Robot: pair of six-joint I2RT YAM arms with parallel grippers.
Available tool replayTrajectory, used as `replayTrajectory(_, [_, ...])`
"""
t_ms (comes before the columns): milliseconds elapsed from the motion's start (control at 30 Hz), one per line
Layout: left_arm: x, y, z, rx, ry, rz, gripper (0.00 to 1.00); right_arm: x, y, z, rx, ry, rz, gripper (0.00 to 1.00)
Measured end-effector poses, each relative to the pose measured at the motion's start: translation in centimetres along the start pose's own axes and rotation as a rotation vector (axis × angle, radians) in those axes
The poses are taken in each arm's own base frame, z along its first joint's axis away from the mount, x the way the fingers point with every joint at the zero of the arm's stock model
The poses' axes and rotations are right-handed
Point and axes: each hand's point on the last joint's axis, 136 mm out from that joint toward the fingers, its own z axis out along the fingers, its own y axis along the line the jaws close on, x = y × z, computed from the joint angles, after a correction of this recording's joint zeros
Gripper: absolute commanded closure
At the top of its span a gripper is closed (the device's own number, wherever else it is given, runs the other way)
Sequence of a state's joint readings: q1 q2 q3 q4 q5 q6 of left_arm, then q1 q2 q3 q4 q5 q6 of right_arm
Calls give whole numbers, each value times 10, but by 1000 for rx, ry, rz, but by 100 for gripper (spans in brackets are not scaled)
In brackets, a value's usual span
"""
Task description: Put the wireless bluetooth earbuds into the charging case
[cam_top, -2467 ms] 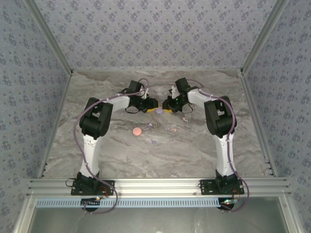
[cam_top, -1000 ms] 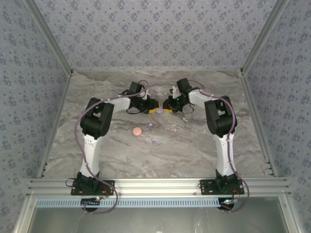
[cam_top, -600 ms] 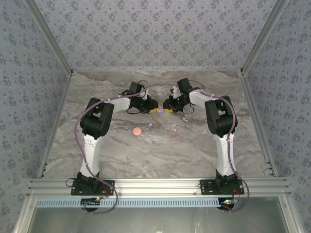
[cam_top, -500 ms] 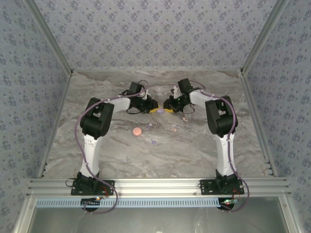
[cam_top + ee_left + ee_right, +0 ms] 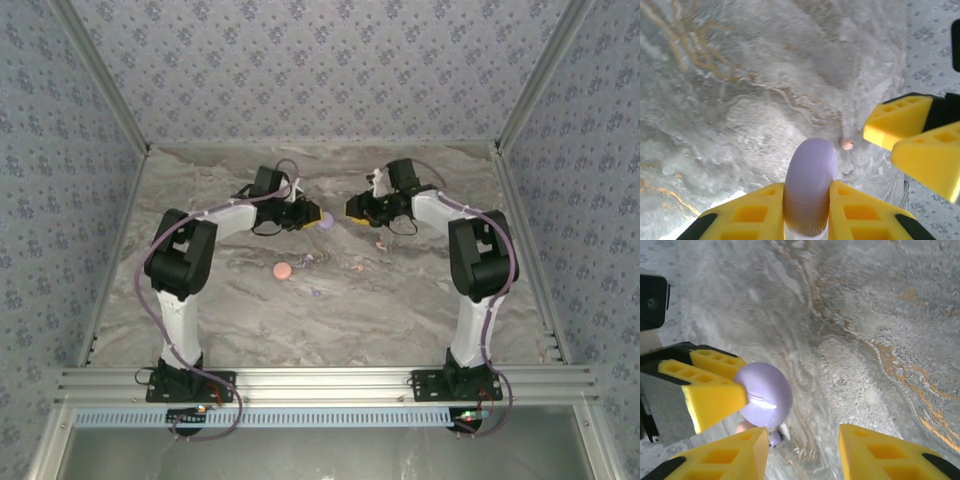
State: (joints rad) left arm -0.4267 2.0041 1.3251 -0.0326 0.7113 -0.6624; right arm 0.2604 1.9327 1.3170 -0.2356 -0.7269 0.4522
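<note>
Both arms reach for the far middle, and the grippers face each other across a gap.
The left arm (image 5: 182, 258) folds inward at the elbow, its left gripper (image 5: 314, 219) pinched tight on the lilac charging case (image 5: 810, 185). The right arm (image 5: 480, 255) mirrors it, with the right gripper (image 5: 356, 209) partly open and nothing between its fingers.

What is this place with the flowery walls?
Probably a robot test booth, not a home: left arm and right arm bolted to a metal rail, a marbled table, patterned wall panels.
</note>
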Motion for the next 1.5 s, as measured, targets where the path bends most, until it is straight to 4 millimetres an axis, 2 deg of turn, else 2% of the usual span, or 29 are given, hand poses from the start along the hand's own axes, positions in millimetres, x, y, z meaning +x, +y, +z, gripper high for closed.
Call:
replayTrajectory(200, [-6, -49, -36, 79, -68, 166, 79, -2, 34, -42, -106, -62, -129, 47])
replayTrajectory(367, [2, -78, -60, 139, -87, 281, 79, 2, 71, -69, -210, -91, -261, 41])
replayTrajectory(533, [10, -99, -73, 195, -86, 359, 79, 6, 95, -80, -295, -94, -342, 39])
replayTrajectory(733, [18, -123, -81, 260, -88, 436, 80, 17, 109, -77, -354, -58, -393, 39])
replayTrajectory(1000, [24, -131, -81, 286, -74, 456, 80, 27, 133, -76, -410, -26, -463, 43])
replayTrajectory(1200, [25, -131, -81, 289, -71, 456, 80, 28, 134, -75, -414, -21, -469, 50])
replayTrajectory(1500, [29, -135, -79, 296, -60, 462, 80, 27, 136, -70, -421, -6, -465, 67])
